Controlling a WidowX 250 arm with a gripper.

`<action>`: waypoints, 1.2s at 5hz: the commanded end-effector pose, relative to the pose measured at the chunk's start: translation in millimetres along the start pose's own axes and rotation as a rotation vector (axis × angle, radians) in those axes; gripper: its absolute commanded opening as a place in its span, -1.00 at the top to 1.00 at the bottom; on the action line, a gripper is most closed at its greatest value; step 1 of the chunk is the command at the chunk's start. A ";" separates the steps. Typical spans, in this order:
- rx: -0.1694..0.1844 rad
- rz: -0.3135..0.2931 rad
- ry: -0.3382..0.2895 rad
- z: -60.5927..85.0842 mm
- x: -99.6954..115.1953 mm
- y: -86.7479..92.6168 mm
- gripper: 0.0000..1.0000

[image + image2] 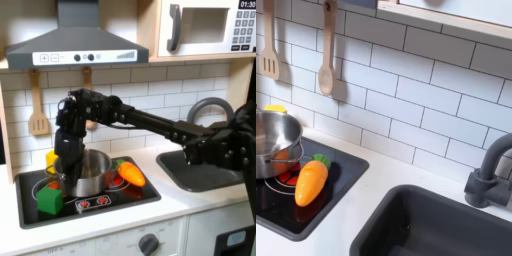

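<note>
In the first exterior view a green block (pixel 50 199) sits at the stove's (pixel 140 188) near left, the end effector (pixel 68 168) hangs over the silver pot (pixel 90 172), its opening impossible to judge, and a carrot (pixel 131 174) lies just right of it.

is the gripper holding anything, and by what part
Cannot be told: the gripper hangs at the metal pot's left rim on the stove, its fingertips too blurred to judge.

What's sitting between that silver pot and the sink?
A toy carrot lies on the black stove top, just right of the silver pot in both exterior views. Beyond it, bare white counter runs to the sink.
</note>
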State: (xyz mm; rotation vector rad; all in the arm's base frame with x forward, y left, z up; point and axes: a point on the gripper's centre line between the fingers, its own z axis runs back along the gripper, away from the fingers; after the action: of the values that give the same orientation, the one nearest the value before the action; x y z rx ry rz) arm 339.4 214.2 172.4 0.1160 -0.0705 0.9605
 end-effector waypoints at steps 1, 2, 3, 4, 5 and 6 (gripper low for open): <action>-0.001 0.001 0.001 1.3 -1.9 0.9 1.00; -0.002 -0.003 0.002 1.8 -3.8 0.9 1.00; -0.003 0.000 0.001 2.9 -4.7 1.7 1.00; -0.001 -0.001 0.003 2.5 -6.5 2.9 1.00; 0.001 -0.004 0.007 2.3 -9.2 4.1 1.00; -0.001 -0.007 0.008 4.0 -12.9 5.2 1.00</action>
State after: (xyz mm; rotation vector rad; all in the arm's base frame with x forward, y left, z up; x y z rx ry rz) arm 327.0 207.1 174.9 0.1156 -0.0608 0.9572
